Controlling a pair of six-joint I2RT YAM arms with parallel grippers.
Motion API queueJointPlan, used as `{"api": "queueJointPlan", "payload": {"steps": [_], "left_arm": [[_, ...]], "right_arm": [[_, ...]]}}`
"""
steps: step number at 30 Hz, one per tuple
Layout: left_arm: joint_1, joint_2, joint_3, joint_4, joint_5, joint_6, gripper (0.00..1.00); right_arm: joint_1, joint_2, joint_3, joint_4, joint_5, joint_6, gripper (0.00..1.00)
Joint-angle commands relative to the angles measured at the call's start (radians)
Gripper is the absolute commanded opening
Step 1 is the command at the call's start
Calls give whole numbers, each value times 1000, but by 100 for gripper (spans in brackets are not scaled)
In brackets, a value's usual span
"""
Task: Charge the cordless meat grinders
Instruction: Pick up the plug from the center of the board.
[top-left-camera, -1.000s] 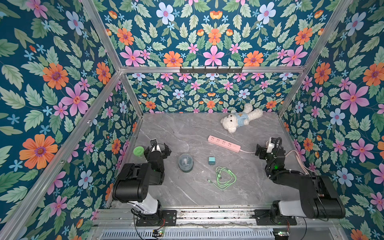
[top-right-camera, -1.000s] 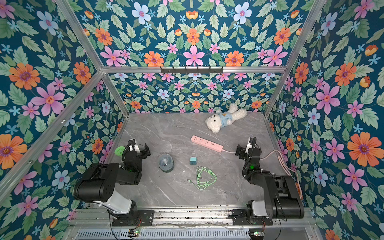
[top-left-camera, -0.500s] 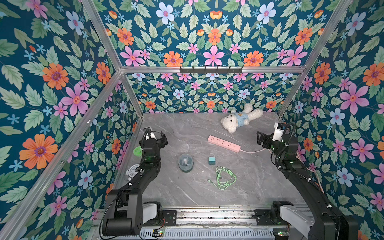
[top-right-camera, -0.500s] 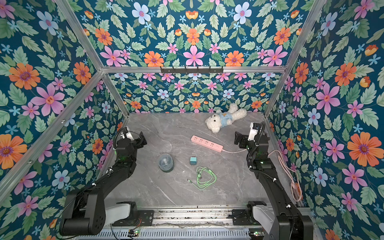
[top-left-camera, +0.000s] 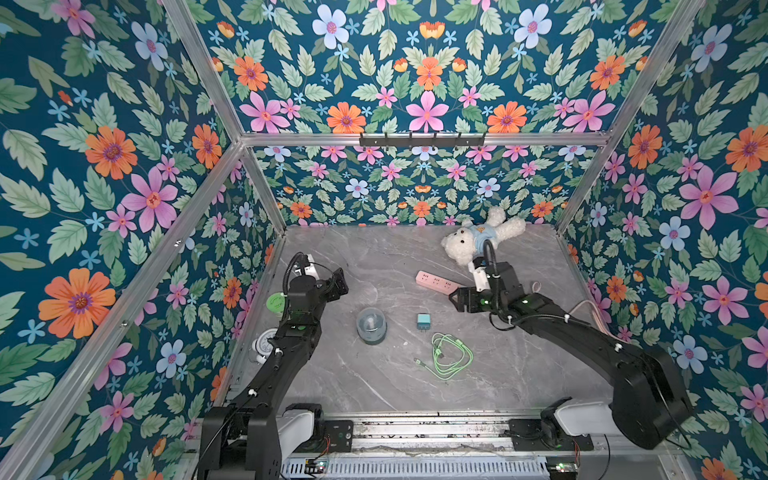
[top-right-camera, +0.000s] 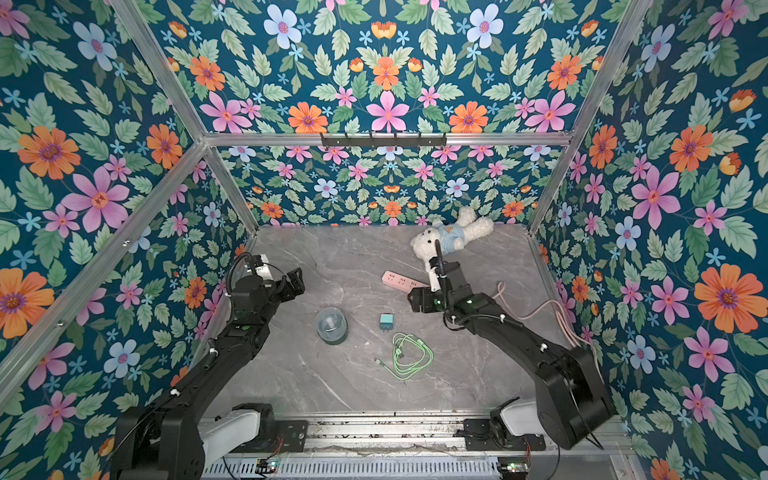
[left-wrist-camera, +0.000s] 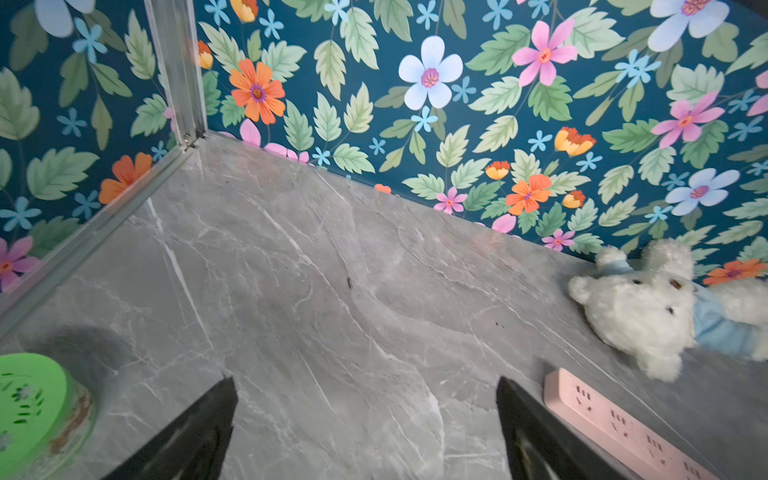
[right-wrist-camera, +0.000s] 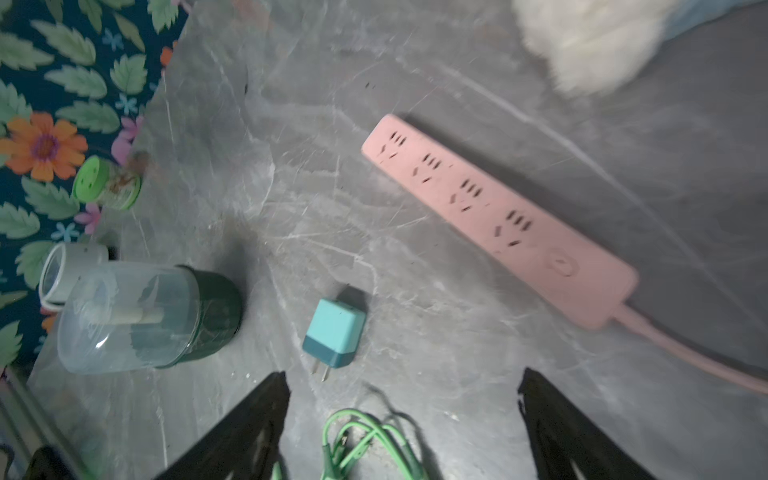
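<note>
The cordless meat grinder (top-left-camera: 371, 325) (top-right-camera: 331, 325) stands upright at the table's middle left, a clear dome on a dark green base; it also shows in the right wrist view (right-wrist-camera: 141, 316). A teal plug adapter (top-left-camera: 423, 321) (right-wrist-camera: 334, 332) lies just right of it, and a coiled green cable (top-left-camera: 451, 355) (right-wrist-camera: 365, 440) lies nearer the front. My right gripper (top-left-camera: 455, 301) (right-wrist-camera: 403, 386) hovers open above the near end of the pink power strip (top-left-camera: 436, 282) (right-wrist-camera: 498, 216), holding nothing. My left gripper (top-left-camera: 338, 282) (left-wrist-camera: 365, 399) is open and empty, raised behind and left of the grinder.
A white teddy bear (top-left-camera: 478, 239) (left-wrist-camera: 648, 307) lies at the back right. A green-lidded jar (top-left-camera: 275, 302) (left-wrist-camera: 29, 399) and a white round object (top-left-camera: 264, 345) sit against the left wall. The strip's pink cord (top-right-camera: 540, 309) runs off to the right wall.
Both arms have unfolded from their low rest and reached out over the table. The right gripper swung in from the right wall toward the centre, its jaws narrowing slightly.
</note>
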Motion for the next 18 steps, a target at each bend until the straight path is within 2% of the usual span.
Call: {"api": "queueJointPlan", "payload": {"steps": [1, 9, 18], "left_arm": [[-8, -7, 4, -39, 40, -41, 99], [-24, -16, -11, -41, 53, -44, 99], [-30, -23, -5, -58, 73, -43, 99]], "right_arm": [[81, 97, 87, -55, 66, 32, 89], [209, 378, 279, -147, 163, 101, 87], [251, 522, 373, -250, 250, 145, 80]]}}
